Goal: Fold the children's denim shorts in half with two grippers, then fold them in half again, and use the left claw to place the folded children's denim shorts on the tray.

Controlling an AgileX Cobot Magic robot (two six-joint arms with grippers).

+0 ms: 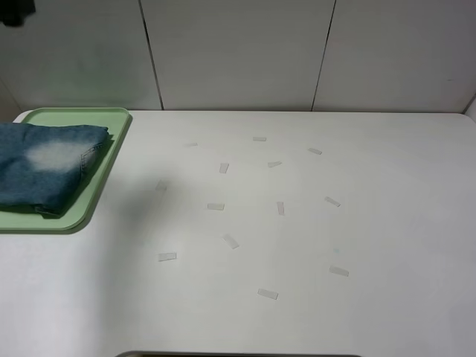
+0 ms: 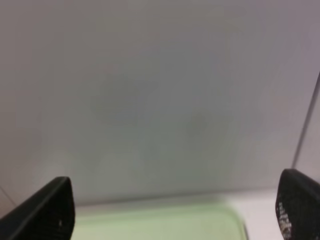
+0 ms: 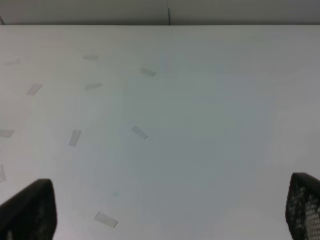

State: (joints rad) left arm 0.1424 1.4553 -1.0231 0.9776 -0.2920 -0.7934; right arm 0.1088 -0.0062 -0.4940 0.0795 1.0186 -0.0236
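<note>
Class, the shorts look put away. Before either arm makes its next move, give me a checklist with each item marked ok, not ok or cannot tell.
1. Denim shorts folded and on the green tray: ok.
2. Shorts fully inside the tray rim: cannot tell, the view crops them.
3. Left gripper open and empty: ok.
4. Right gripper open and empty: ok.
5. Table bears only the tray with the shorts and tape markers: ok.

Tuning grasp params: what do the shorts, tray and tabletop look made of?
Children's denim shorts: blue denim, matte woven look, with a pale faded patch and visible seam stitching.
Tray: pale green, smooth with a low rounded rim; probably moulded plastic.
Table: white, smooth, faint sheen; likely laminate or painted board, can't tell which. Small translucent tape strips are stuck on it.
</note>
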